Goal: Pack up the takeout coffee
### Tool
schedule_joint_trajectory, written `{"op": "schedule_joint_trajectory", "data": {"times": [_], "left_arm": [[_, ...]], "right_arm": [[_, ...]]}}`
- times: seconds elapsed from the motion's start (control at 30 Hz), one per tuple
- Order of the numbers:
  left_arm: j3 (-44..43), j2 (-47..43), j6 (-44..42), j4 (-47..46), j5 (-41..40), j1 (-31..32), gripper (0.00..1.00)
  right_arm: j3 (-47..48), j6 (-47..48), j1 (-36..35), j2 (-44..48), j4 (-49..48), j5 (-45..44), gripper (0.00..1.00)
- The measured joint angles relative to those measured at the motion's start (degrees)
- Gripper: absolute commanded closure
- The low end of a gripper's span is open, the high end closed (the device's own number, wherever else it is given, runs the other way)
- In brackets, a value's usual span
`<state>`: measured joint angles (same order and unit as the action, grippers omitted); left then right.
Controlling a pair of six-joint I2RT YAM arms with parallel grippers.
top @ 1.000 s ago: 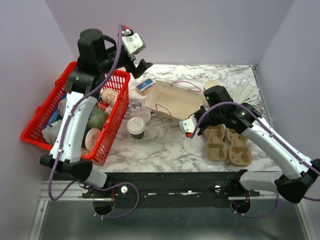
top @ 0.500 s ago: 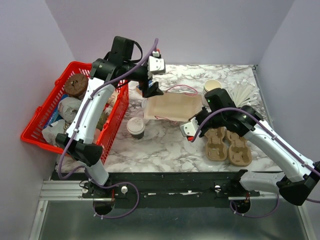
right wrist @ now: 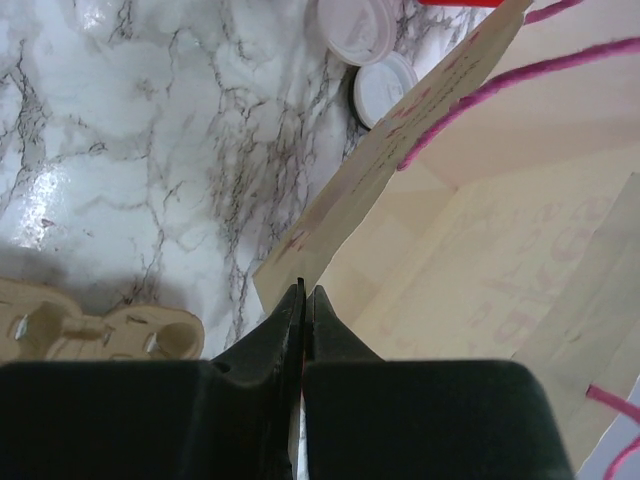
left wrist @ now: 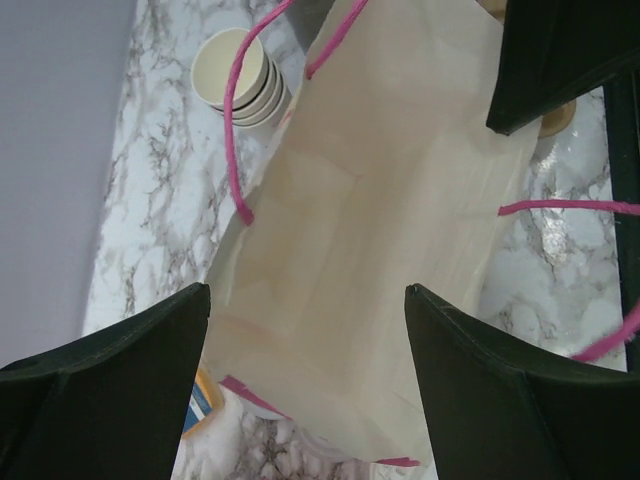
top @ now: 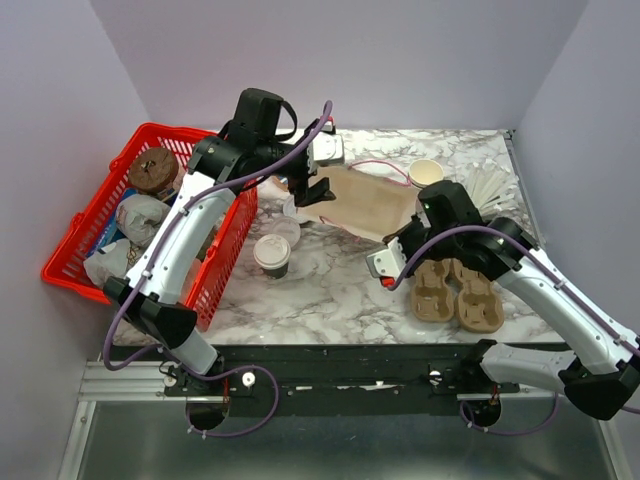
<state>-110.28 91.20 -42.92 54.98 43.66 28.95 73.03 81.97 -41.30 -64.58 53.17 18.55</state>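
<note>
The coffee (top: 271, 255) stands upright on the marble table (top: 330, 290) with its white lid on. It is close to the right wall of the red basket (top: 222, 262) and just beside a loose white lid (top: 287, 232), and it is well clear of both claws. No print can be made out on its dark sides. The paper bag (top: 365, 200) stands upright behind it, mouth open upward, with pink cord handles. Faint pinkish lettering shows through the bag's inner wall in the right wrist view, too pale to read. The right gripper (right wrist: 302, 292) has its jaws pressed together on the bag's rim, pinching the paper edge near a corner. The left gripper (left wrist: 305, 330) hangs over the bag's other end with its jaws spread wide. Nothing is between them but the sight of the bag below, and whether they touch the paper cannot be told. A small blue and orange box (left wrist: 204, 398) peeks out from under the bag, its label too small to read. A stack of cups (left wrist: 235, 70) stands beyond the bag by the wall. Pulp carriers (top: 455, 290) lie under the right arm. The labels on the goods in the basket are too small to make out.
</note>
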Motion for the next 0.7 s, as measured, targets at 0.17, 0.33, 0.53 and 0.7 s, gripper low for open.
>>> {"op": "schedule_joint_trajectory", "data": {"times": [0.17,0.33,0.53,0.7], "left_arm": [[-1.16,0.04,0.35,-2.29,-0.2,0.07,0.14],[-2.6,0.96,0.26,-2.54,-0.15,0.52,0.18],[-3.23,3.39,-0.83,-1.25,-0.17,2.36,0.33],[-5.6,7.15,-1.46,1.64,-0.42,3.06,0.37]], "right_arm": [[-0.83,0.68,-0.02,0.48,0.02,-0.33,0.91],[-1.25,0.74,-0.24,0.52,0.02,-0.74,0.91],[-1.33,0.85,-0.94,0.83,0.0,-1.18,0.91],[-1.33,0.83,-1.09,1.31,0.02,-1.42,0.92]]}}
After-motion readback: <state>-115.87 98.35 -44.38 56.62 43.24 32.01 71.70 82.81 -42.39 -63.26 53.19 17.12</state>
